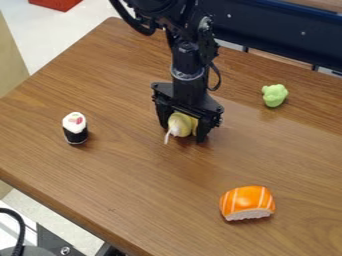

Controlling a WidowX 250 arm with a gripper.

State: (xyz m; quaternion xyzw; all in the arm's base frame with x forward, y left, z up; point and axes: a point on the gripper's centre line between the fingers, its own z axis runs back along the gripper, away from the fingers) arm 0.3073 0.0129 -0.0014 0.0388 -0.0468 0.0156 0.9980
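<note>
The black gripper [183, 134] hangs down over the middle of the wooden table, with its fingers wide apart. A pale yellow rounded object [180, 124] with a thin white strand sits between them, low and close to the tabletop. The gripper's palm and fingers cover its top and part of its sides. Left of the gripper stands a sushi piece [75, 128] with a white top and black wrap. An orange-and-white striped sushi piece [247, 202] lies at the lower right. Toward the back right is a small light green lumpy object [274, 95].
The brown wooden table [120, 185] has its left edge running diagonally down to the lower right. A dark blue beam [280, 30] crosses behind its far side. A black cable and metal hardware are at the lower left corner, and something red [56, 4] is at the upper left.
</note>
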